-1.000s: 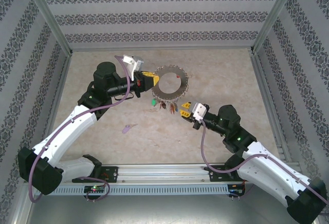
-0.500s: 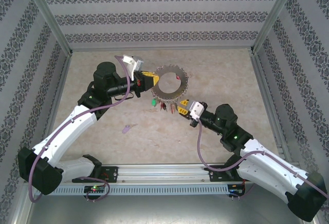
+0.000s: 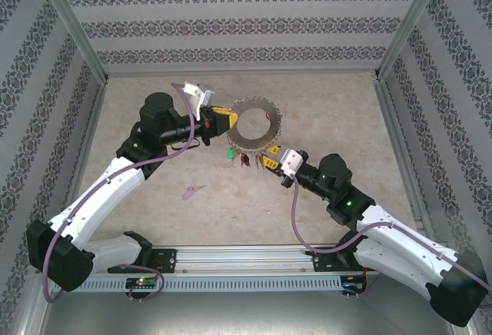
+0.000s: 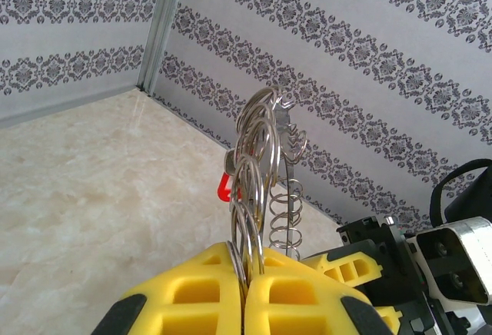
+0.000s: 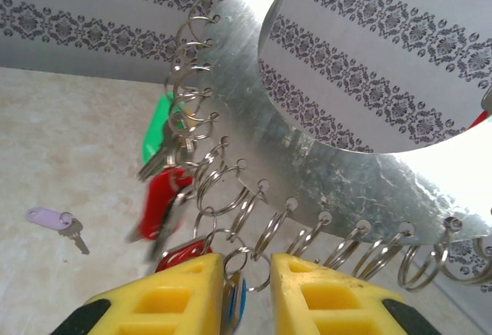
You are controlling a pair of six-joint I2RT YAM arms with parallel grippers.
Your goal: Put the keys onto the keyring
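Table [image 3: 141, 96]: bare marbled surface, with patterned walls well back on three sides and open room beyond and to the left of the arms. Keyring [image 3: 275, 124]: held up over mid-table. From above it shows as a flat doughnut, in the left wrist view it is edge-on [image 4: 265, 158], and in the right wrist view [image 5: 307, 150] its broad face is cut off at the top and right.

Left gripper [image 3: 229, 120]: clenched on the keyring's rim, fingers pressed together over the loops [image 4: 246, 273]. Right gripper [image 3: 264, 154]: just below the keyring, jaws a little apart [image 5: 246, 262]. A loop and a blue key [image 5: 238, 298] sit between them, but whether they are grasped cannot be told.

Keys: the green key [image 5: 159, 131] and red key [image 5: 159, 197] hang from the loops, blurred. The lilac key [image 3: 191, 192] lies alone on the table, well apart from the keyring.
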